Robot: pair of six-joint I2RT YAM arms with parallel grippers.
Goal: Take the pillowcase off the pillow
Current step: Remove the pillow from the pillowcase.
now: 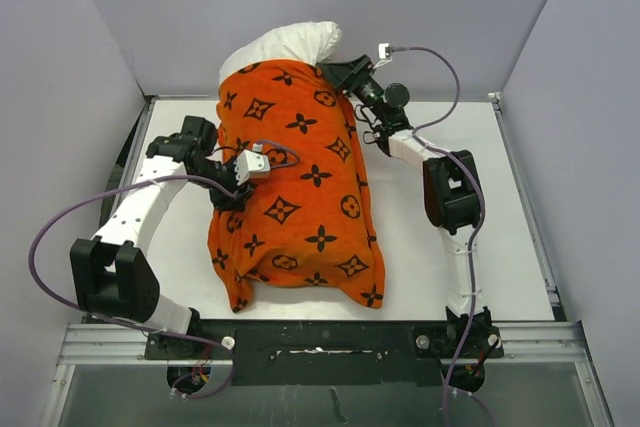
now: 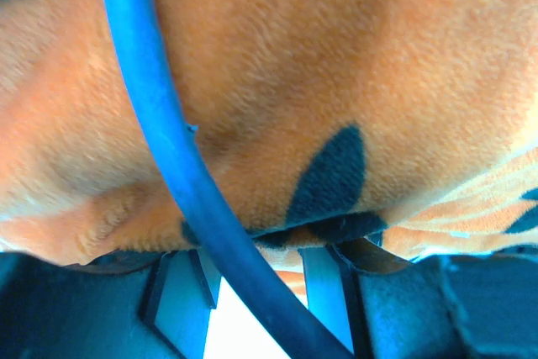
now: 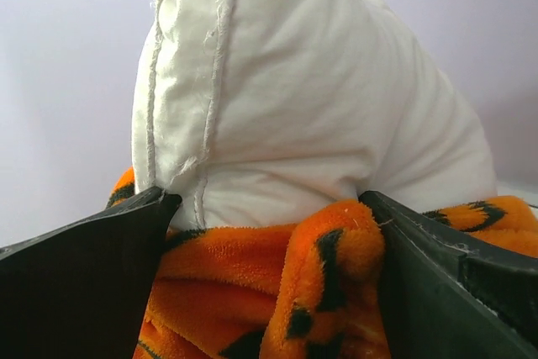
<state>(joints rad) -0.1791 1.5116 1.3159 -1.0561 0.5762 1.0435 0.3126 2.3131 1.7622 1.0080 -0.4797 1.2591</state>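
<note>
Most of pillow [image 1: 285,45] sits inside pillowcase [image 1: 300,197], white end out back. Your right gripper [image 3: 269,201] gapes wide astride that rim; left gripper [image 1: 230,197] half-closed at its left edge, grip unclear.

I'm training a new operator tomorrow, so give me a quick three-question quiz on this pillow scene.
1. True or false: the pillow is completely out of the pillowcase.
2. Which end of the pillow is bare? A: nearest the arm bases; B: the far end.
3. Fill in: the right arm has its jaws ___.
Key: 1 false; 2 B; 3 open.
</note>
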